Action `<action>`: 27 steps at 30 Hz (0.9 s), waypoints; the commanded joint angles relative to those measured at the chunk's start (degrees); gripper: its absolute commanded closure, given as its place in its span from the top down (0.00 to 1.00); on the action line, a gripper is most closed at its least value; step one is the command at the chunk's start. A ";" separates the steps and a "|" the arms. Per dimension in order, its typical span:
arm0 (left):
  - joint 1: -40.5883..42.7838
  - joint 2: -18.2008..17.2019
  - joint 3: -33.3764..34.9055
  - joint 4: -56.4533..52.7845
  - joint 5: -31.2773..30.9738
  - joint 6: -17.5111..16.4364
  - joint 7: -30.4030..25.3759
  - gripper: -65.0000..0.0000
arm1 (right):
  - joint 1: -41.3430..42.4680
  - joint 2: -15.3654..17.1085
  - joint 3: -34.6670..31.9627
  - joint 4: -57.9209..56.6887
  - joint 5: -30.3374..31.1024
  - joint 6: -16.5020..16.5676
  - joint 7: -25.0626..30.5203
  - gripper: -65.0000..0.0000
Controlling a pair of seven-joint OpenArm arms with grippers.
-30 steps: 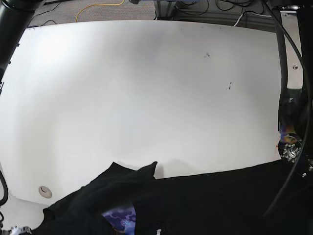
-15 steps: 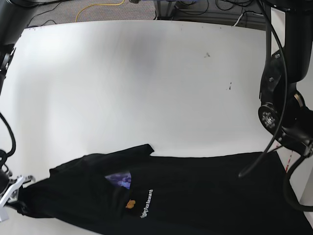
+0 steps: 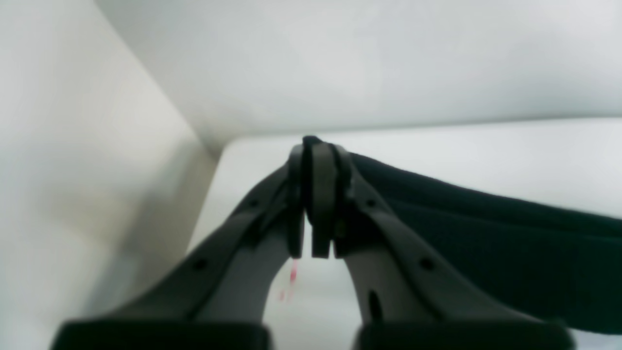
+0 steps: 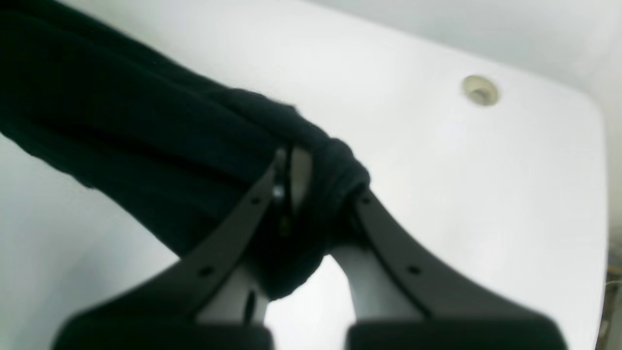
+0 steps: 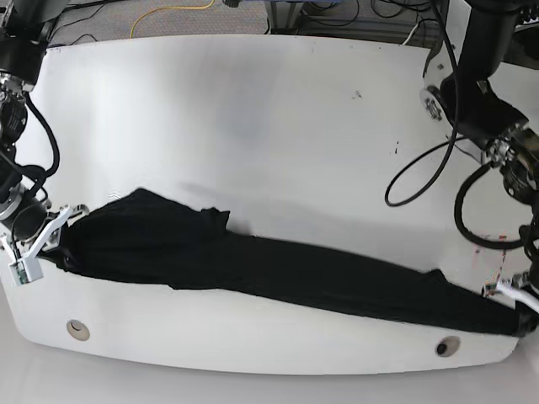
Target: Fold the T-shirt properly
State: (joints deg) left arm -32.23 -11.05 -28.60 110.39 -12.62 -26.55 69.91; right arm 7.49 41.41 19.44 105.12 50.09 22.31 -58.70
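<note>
The black T-shirt [image 5: 278, 269] hangs stretched in a long bunched band across the front of the white table [image 5: 253, 126], its printed graphic hidden. At the base view's right end, my left gripper [image 5: 520, 313] is shut on one end of it; in the left wrist view the left gripper [image 3: 318, 150] pinches a thin edge of the T-shirt [image 3: 486, 228]. At the left end, my right gripper [image 5: 57, 237] is shut on a thick wad of fabric. The right wrist view shows the right gripper's fingertips sunk in the T-shirt [image 4: 146, 131].
Two round holes sit in the table near its front edge, one at the left [image 5: 77, 329] and one at the right [image 5: 443, 347]. Black cables [image 5: 421, 177] loop off the arm on the right. Small red marks [image 5: 488, 242] lie by the right edge.
The T-shirt has gone from being held up in the air at the near edge to being drawn out into a long band farther over the table. Both grippers have moved down and farther over the table, holding its ends.
</note>
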 commanded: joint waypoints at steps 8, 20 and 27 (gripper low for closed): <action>12.32 -1.30 -8.46 4.12 0.27 -4.27 -1.29 0.00 | -12.28 -3.30 5.92 7.54 -0.11 -0.20 -0.07 0.00; 31.22 -2.97 -19.97 4.20 0.27 -10.95 -1.29 0.00 | -26.87 -7.69 6.01 9.30 -0.11 -0.20 -0.07 0.00; 40.10 -2.97 -23.58 3.85 0.36 -13.45 -1.56 0.00 | -32.32 -10.24 5.92 10.00 -0.20 -0.20 -0.07 0.00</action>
State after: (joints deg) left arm 7.01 -12.71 -51.90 113.49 -12.75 -40.16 69.80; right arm -24.32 30.72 24.67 113.95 50.22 22.35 -60.23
